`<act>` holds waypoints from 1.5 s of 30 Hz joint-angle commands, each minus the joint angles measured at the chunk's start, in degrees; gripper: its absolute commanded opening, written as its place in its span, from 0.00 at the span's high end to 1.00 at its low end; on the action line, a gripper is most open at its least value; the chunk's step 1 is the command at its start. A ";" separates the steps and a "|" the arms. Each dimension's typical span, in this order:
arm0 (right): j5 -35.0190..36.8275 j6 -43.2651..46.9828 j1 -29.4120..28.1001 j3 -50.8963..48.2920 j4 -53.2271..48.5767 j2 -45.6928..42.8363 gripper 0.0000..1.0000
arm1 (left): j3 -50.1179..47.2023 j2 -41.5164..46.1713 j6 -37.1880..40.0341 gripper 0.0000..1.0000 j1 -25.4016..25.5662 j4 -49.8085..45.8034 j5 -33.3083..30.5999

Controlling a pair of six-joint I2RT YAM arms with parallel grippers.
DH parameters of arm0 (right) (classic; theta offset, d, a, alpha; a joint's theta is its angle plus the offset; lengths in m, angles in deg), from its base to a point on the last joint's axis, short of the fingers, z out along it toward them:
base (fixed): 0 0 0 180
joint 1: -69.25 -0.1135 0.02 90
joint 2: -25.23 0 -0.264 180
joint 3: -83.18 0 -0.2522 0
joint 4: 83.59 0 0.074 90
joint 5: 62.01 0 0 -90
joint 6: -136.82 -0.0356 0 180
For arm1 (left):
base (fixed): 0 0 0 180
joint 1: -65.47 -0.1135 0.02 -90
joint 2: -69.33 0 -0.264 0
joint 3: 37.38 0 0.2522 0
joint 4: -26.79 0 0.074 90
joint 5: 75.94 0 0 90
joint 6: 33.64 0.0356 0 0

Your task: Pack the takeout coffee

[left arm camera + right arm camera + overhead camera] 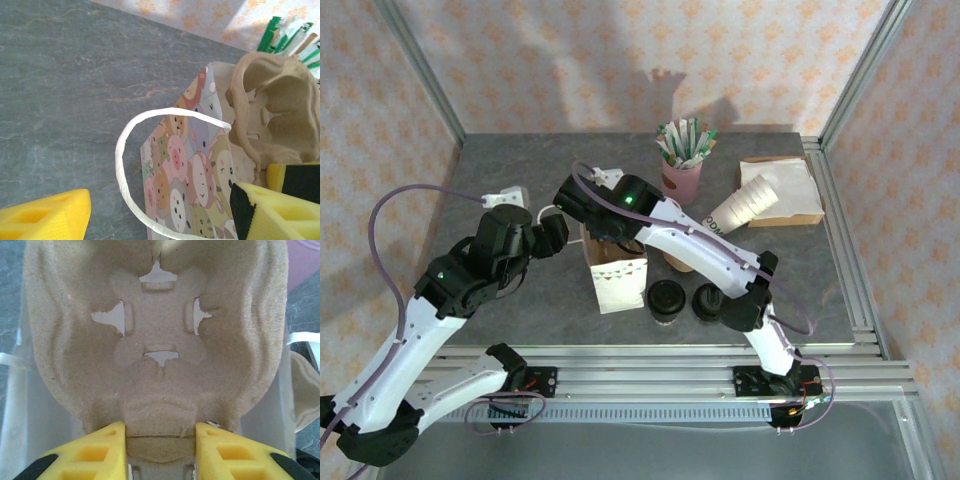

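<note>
From above, the takeout coffee [667,300] stands upright just right of the paper bag [618,282], on the table [520,170]. At my left wrist, my left gripper [160,210] is spread open, the bag's white handle [120,160] looping between its fingers [45,217]. At my right wrist, my right gripper [159,432] pinches the edge of the pulp cup carrier [155,340], at the bag's mouth
</note>
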 commanded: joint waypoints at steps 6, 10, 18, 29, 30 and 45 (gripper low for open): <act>-2.09 0.23 0.50 1.38 -2.07 2.09 0.67 | -0.39 -0.73 1.78 0.29 -7.23 2.22 6.43; -3.43 0.56 0.84 0.64 -2.08 2.57 0.67 | -0.48 -1.82 3.30 0.31 -9.24 2.61 10.57; -4.31 0.51 1.72 0.36 -3.60 4.08 0.67 | -0.29 -3.00 6.37 0.31 -9.52 2.02 10.76; -7.13 0.50 1.66 0.30 -2.65 1.63 0.67 | -2.03 -3.26 8.76 0.39 -9.64 2.07 8.72; -7.16 0.43 1.63 0.36 -2.74 1.37 0.67 | -2.23 -3.26 8.92 0.40 -9.61 2.17 8.74; -7.27 1.75 1.54 3.75 -7.03 0.20 0.69 | -2.50 -3.13 9.61 0.60 -9.68 2.25 8.08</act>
